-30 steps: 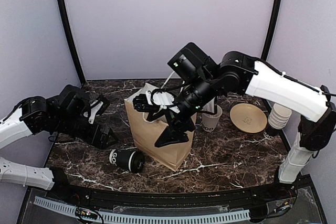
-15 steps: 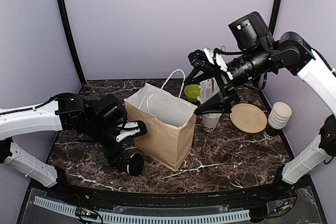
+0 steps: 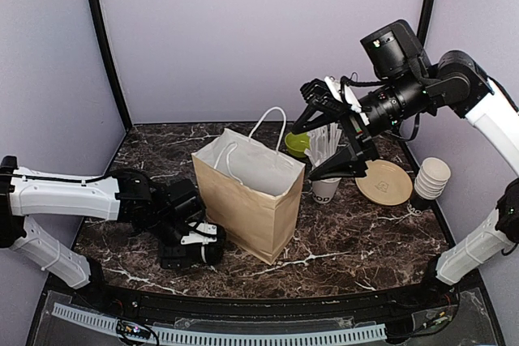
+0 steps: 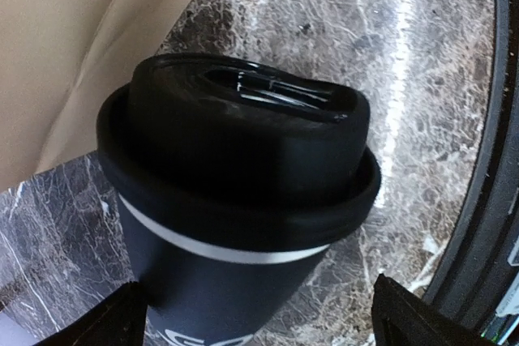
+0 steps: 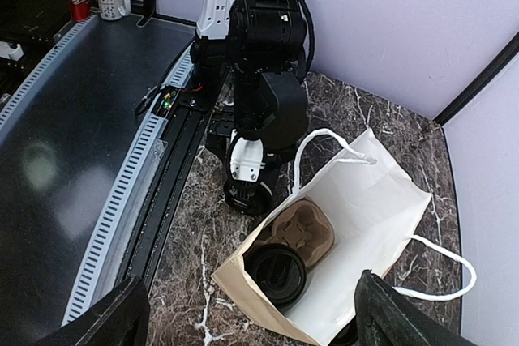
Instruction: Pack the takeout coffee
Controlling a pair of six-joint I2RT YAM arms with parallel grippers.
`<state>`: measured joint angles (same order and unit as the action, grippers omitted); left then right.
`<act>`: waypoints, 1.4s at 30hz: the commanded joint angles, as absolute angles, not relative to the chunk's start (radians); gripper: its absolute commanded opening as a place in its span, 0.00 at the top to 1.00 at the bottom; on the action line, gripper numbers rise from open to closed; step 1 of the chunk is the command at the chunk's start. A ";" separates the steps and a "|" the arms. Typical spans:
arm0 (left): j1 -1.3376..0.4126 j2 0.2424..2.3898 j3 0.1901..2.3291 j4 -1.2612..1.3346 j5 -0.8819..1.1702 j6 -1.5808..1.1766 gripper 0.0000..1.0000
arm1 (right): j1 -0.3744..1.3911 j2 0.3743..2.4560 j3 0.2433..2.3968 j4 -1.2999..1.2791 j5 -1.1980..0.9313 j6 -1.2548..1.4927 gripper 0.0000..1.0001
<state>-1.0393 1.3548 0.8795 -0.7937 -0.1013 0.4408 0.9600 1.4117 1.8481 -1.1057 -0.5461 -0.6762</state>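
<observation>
One takeout coffee (image 4: 243, 192), a black paper cup with a black lid, lies on its side on the marble by the brown paper bag (image 3: 251, 200). My left gripper (image 4: 259, 326) is down at it and open. One fingertip (image 4: 117, 322) is on each side of the cup, and a gap shows on the right. From above, the left gripper (image 3: 197, 242) hides most of that cup (image 3: 213, 254). A second lidded coffee (image 5: 276, 275) stands in a cardboard carrier (image 5: 306, 228) inside the bag. My right gripper (image 3: 332, 131) hangs open and empty, high above the bag's right side.
Behind the bag are a green bowl (image 3: 298, 143) and a white cup of straws (image 3: 326, 188). A tan plate (image 3: 383, 181) and a stack of cups (image 3: 430, 177) sit at the right. The table's front rail (image 3: 243, 334) runs close to the lying cup.
My left arm swung down and right until its fingers stand either side of the lying cup. My right arm lifted out of the bag and now hangs high on the right.
</observation>
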 commanded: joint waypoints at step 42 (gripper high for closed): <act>-1.333 1.194 1.174 -0.443 -0.061 0.264 0.32 | 0.852 1.389 1.736 -1.082 -0.822 -0.608 0.06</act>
<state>-1.3128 1.2324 1.1446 -0.6022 -0.0311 0.2863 0.8673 1.4158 1.7691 -1.1137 -0.6937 -0.6487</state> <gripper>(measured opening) 0.743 0.927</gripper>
